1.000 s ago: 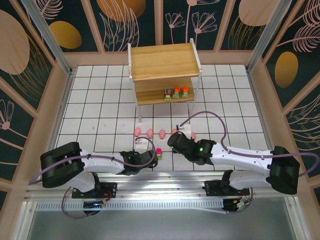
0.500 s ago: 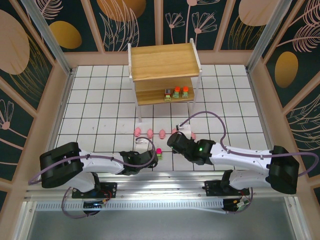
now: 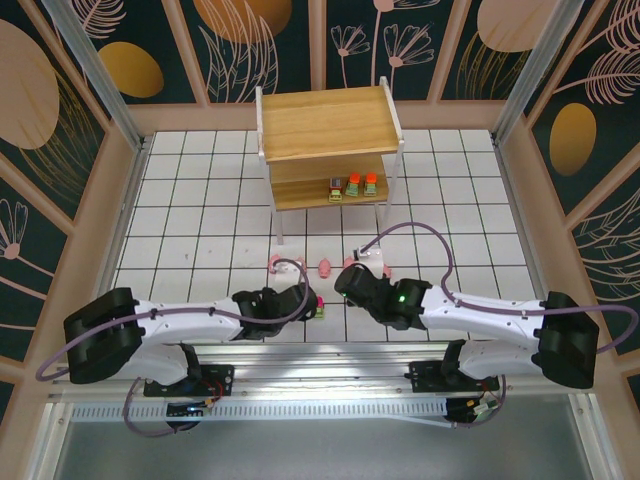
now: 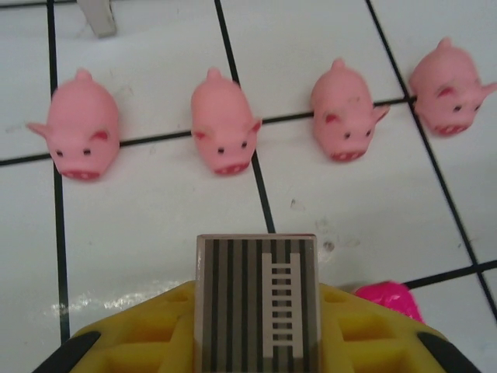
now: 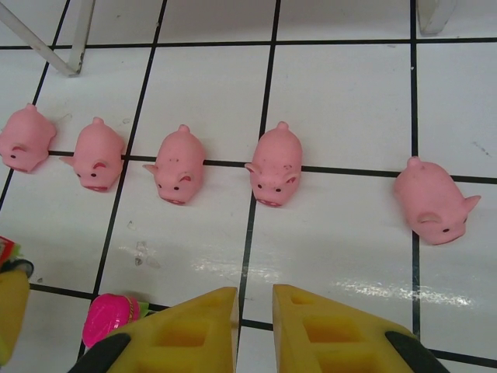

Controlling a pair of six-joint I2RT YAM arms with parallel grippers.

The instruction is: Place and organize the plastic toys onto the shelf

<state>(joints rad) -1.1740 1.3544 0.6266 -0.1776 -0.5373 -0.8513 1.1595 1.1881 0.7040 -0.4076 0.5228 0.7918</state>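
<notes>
Five pink pigs stand in a row on the tiled floor, the nearest to my right gripper [image 5: 255, 299] being the fourth pig from the left. That gripper hovers just short of the row, its yellow fingers almost together with nothing between them. My left gripper [image 4: 256, 311] is shut on a small blocky toy [image 4: 256, 287] whose grey striped face points at the camera. A pink-topped blocky toy [image 5: 109, 318] lies on the floor between the two grippers. The shelf [image 3: 325, 125] stands at the back, with three blocky toys [image 3: 352, 185] on its lower board.
The shelf's white legs [image 5: 66, 39] come down just beyond the pig row. A raised wooden rim [image 3: 520, 190] borders the tiled floor. The right arm's cable [image 3: 420, 230] loops over the floor in front of the shelf.
My left arm has stretched forward toward the pig row, and its jaws have closed the last bit onto the striped blocky toy. The right gripper has hardly moved.
</notes>
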